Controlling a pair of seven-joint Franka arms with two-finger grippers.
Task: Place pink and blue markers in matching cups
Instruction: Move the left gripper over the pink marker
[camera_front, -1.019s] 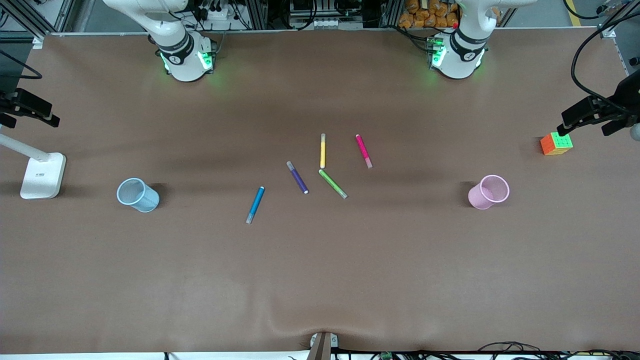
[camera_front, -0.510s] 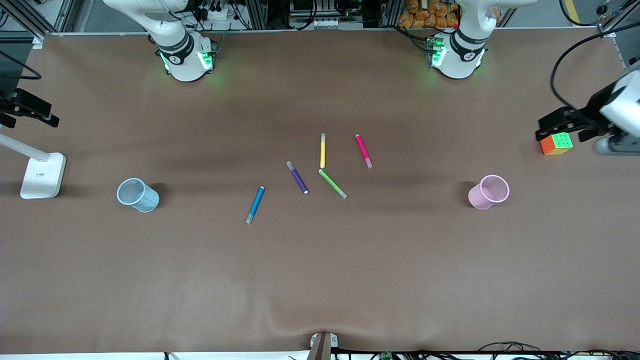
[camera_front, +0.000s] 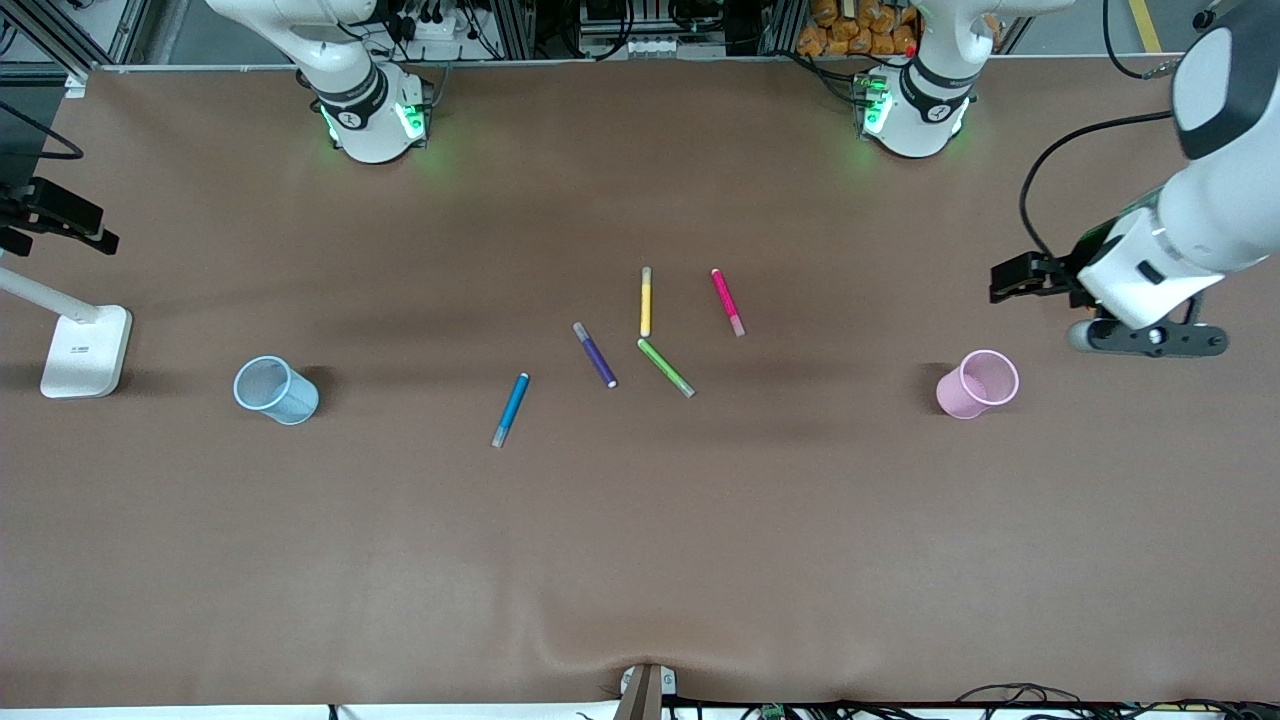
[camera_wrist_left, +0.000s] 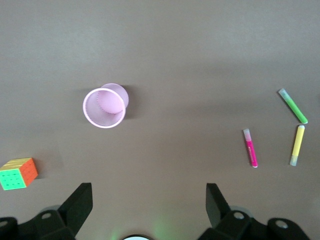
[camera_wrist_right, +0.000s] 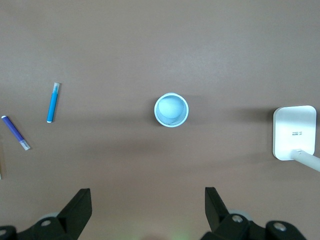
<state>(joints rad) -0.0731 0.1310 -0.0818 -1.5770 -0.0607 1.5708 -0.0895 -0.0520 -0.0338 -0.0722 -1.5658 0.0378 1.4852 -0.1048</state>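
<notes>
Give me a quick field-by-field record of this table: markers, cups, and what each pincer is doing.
pink marker: lying on the table, among the other pens
blue marker: lying on the table, nearest the camera of the pens
pink cup: upright, empty, toward the left arm's end
blue cup: upright, empty, toward the right arm's end
other pens: purple pen, yellow pen, green pen
left pincer: open, holding nothing, in the air near the pink cup
right pincer: open, holding nothing, up near the blue cup
task progress: neither marker picked up yet
</notes>
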